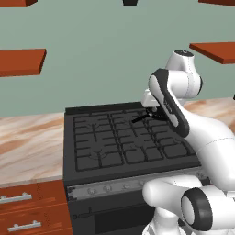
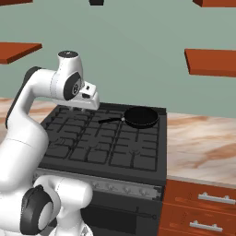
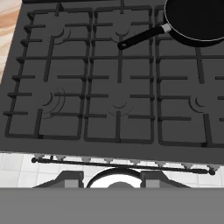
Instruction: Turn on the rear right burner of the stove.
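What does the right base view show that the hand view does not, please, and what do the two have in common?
Right base view alone: the white arm rising over the stove, the silver knob strip, the wooden drawers right of the stove, the marble counter and the wall shelves.

Hand view alone: pale floor tiles in front of the stove.

Both: the stove's black grates and a black frying pan on the rear right burner, its handle pointing toward the middle of the cooktop.

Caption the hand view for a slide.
Looking down on the stove: a black pan sits on the rear right burner, handle pointing toward the centre grates.
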You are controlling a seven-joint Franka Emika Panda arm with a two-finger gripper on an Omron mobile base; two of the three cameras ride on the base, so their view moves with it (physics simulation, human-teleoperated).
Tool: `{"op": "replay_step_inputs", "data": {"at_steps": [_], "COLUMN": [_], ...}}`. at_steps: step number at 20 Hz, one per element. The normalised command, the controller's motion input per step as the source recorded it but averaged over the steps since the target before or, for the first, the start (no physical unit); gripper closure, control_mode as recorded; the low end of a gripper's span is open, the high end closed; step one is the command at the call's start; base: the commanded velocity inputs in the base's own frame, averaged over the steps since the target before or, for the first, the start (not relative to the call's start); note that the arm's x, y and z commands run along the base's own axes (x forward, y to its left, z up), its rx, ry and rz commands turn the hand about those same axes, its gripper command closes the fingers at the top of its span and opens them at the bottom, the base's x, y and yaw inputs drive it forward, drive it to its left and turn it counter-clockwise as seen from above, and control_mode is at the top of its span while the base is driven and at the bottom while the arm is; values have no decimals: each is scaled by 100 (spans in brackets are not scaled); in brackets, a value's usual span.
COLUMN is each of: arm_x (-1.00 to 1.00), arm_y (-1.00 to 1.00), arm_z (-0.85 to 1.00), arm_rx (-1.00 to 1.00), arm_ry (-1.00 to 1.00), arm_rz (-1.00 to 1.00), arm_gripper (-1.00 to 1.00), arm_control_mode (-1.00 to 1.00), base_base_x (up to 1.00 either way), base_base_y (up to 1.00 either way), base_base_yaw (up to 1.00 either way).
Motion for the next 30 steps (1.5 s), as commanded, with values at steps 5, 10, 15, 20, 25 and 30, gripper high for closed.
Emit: {"op": "replay_step_inputs", "data": {"at_steps": [5,10,15,20,25,30], "arm_x": [0,0,0,0,0,0], "arm_y": [0,0,0,0,0,0], "arm_z": [0,0,0,0,0,0], "arm_rx": [0,0,0,0,0,0], "arm_ry": [0,0,0,0,0,0], "arm_rz": [0,0,0,0,0,0], "arm_gripper": [-100,-100,-100,-100,-100,-100], "arm_control_mode": [100,100,100,100,100,100], "base_base_x": [-6,-29,-35,-22,-16,-17], "base_base_y": [7,29,24,32,56,30], "base_base_yaw": [0,0,0,0,0,0]}}
